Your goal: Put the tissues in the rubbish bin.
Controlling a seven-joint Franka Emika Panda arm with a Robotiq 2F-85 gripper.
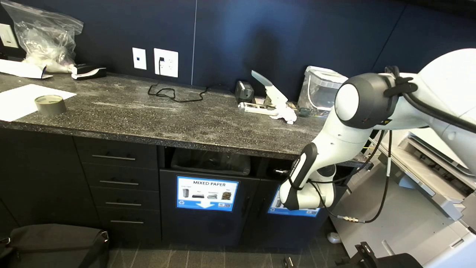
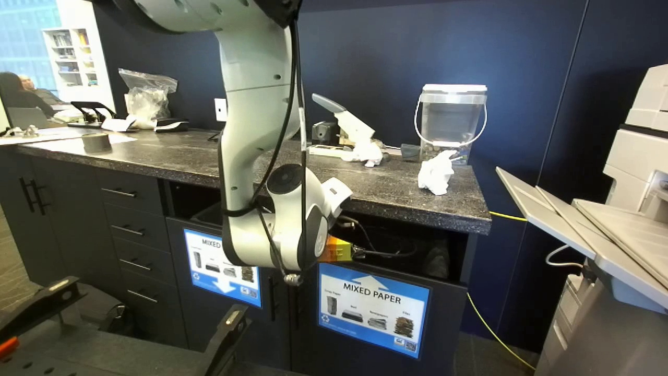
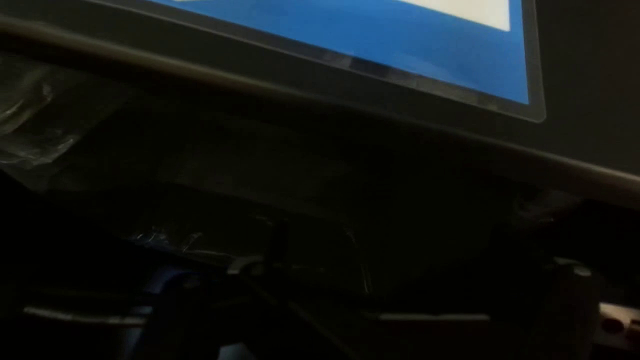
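- Far left on the counter [image 1: 126, 115], a plastic bag [image 1: 48, 44] and a white paper sheet [image 1: 15, 102] with a tape roll [image 1: 51, 106] at its edge lie well apart from the arm [image 1: 334, 143]; the one risk is that something pale there gets picked up by mistake.
- Next, the left compartment [image 1: 204, 230] bears a similar MIXED PAPER label [image 1: 207, 193] to the one further right, so a careless aim could mean the wrong drop.
- Then one tissue wad [image 1: 286, 113] lies at the foot of a pale lever tool [image 1: 274, 95], seemingly touching; a grab there may drag the tool along.
- Below, the fingers [image 3: 577, 280] reach the slot of the rubbish bin [image 2: 446, 324], spread wide, with no tissue seen between them. The slot is too dark to show what lies inside. Clear film [image 3: 30, 140] there could snag on them, and lifting too soon could knock the counter's underside.
- Near the counter's right end, a second tissue wad [image 2: 436, 175] sits in front of a bucket [image 2: 450, 122]; a clumsy push could send it over the edge.
- Rightmost, a printer [image 1: 394, 223] crowds that end, and the arm's slack cable [image 1: 385, 193] might catch on it in a swing.
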